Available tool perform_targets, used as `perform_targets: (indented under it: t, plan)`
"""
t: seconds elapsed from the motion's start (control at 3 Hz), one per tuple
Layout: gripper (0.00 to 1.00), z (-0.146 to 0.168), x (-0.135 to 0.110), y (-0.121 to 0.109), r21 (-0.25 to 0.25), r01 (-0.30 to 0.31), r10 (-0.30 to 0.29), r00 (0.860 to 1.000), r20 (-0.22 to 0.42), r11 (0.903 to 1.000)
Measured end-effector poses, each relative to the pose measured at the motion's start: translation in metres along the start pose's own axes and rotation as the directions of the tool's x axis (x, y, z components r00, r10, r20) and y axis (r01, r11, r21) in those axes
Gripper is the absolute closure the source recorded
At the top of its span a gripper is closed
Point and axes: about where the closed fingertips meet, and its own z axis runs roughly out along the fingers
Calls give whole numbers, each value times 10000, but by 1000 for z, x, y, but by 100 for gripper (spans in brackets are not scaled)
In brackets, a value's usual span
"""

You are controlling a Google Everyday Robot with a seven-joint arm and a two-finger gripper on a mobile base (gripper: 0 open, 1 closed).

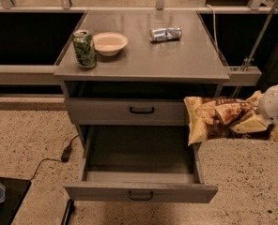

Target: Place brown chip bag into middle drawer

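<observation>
The brown chip bag (214, 118) hangs in the air at the right, beside the cabinet's right edge, level with the upper drawer front. My gripper (251, 123) is at the right edge of the view, white-bodied, shut on the bag's right end. The bag's left end overlaps the right corner of the middle drawer (140, 190), which is pulled out below, showing its deep dark tray and small curved handle. The bag is above and to the right of the tray, not inside it.
On the cabinet top (143, 64) stand a green can (84, 48), a cream bowl (110, 43) and a small silver-blue can on its side. The closed upper drawer front (125, 110) has a black handle. A cable and plug (66, 152) lie on the speckled floor at left.
</observation>
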Motion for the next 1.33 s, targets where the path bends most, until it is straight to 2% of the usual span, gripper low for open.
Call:
perform_targets:
  t: [0.33, 0.67, 1.0, 1.33]
  plan:
    - [100, 12, 3, 3, -318, -17, 18, 10000, 14, 9995]
    - [100, 80, 16, 37, -1854, -214, 296, 9987, 416, 9824]
    - [100, 180, 22, 92, -3737, -180, 484, 9962, 722, 9274]
    - [100, 259, 15, 125, -4621, -93, 462, 9966, 686, 8868]
